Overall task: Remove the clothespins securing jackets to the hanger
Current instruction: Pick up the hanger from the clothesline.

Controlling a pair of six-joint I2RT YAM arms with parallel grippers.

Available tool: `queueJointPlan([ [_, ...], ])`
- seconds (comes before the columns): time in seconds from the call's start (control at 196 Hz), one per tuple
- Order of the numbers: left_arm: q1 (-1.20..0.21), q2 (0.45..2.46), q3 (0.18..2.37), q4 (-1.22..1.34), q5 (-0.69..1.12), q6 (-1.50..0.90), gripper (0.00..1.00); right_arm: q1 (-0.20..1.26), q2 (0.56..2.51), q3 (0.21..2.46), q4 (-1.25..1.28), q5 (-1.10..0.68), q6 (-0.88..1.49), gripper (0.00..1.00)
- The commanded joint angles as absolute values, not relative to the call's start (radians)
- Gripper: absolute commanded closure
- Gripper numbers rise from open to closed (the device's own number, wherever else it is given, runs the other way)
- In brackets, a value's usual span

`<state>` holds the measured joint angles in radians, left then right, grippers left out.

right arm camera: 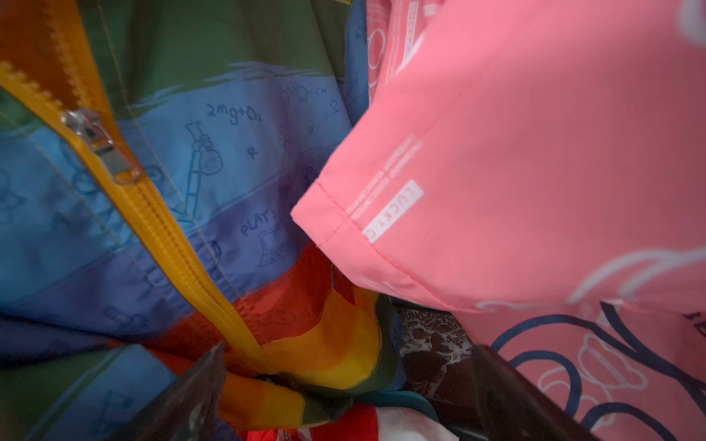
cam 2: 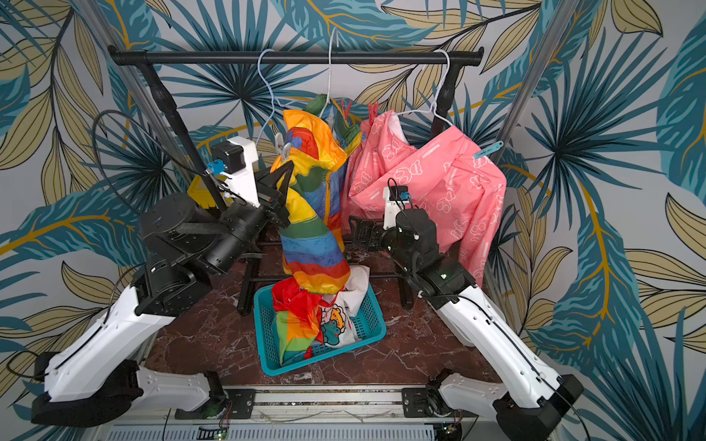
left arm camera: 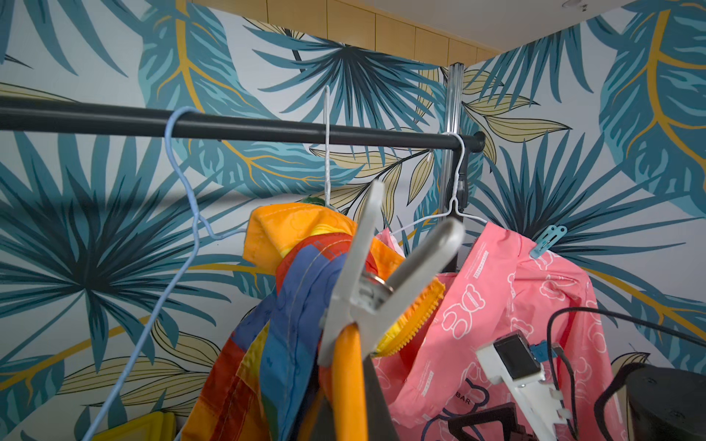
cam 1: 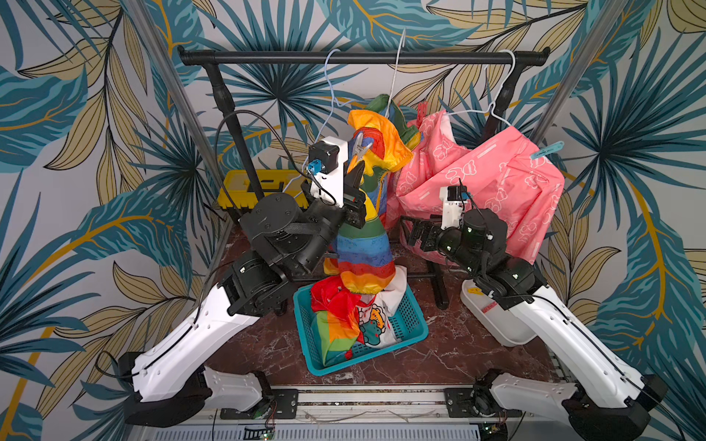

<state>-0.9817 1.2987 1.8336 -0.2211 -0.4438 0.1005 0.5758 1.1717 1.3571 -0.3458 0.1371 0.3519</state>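
Pinched shut, the left gripper (cam 2: 286,170) appears to hold the orange handles of a clothespin between its fingers (left arm camera: 382,412). Its pale grey jaws stand open just beyond the fingertips, at twelve o'clock of them in both top views, clipped to nothing.

The right gripper (cam 1: 410,231) is spread wide and empty. It sits low at four o'clock of the rainbow jacket, aimed at the hems where it meets the pink bear-print jacket (cam 1: 496,179).

Farther out, a light blue clothespin (cam 1: 547,149) sits on the pink jacket's shoulder at two o'clock, and red-pink clothespins (cam 2: 345,109) are up by the collars near twelve. The red jacket (cam 1: 332,301) lies in the teal basket (cam 1: 418,328) at six o'clock. A light blue hanger (cam 1: 329,76) hangs bare on the black rail (cam 1: 267,58).

The grip looks to be on the peg and not on cloth. A pull from here would likely drag the slippery jacket down with the grey clothespin still biting, or tip its hanger off the rail. The open right fingers could snag the pink hem.
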Motion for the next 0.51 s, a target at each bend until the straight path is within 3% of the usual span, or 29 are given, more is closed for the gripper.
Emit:
queueJointPlan([
  [0.0, -0.98, 1.265, 1.899, -0.078, -0.373, 0.15, 1.0, 0.58, 1.177, 1.375, -0.363, 0.123, 0.349, 0.01],
  [0.22, -0.98, 1.24, 1.905, -0.06, -0.336, 0.15, 1.0, 0.587, 1.185, 1.383, -0.376, 0.098, 0.353, 0.0],
  [0.506, -0.98, 1.014, 1.717, -0.092, -0.232, 0.019, 1.0, 0.703, 1.15, 1.378, -0.456, 0.191, 0.254, 0.01],
])
